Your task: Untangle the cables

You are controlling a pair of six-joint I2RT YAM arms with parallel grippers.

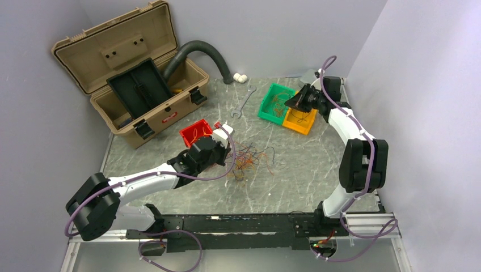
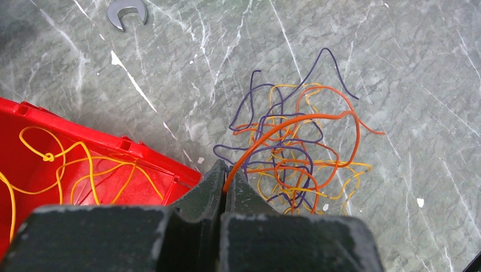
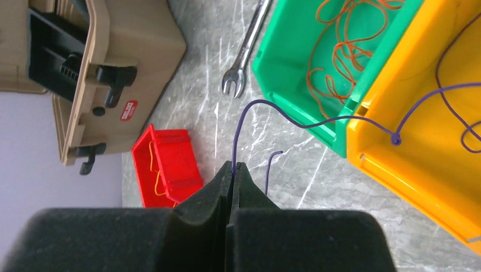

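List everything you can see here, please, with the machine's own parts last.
Toolbox: one, tan, lid open, back left.
Hose: one, dark, coming out of toolbox.
Pipe fitting: one, white, at hose end.
Wrench: one, silver, back centre.
Red bin: one, red, left of centre, yellow wires inside.
Green bin: one, green, back right, orange wires inside.
Yellow bin: one, yellow, touching green bin.
Cable tangle: one, orange, yellow and purple, centre.
Left claw: one, black, shut on orange cable.
Right claw: one, black, shut on purple cable.
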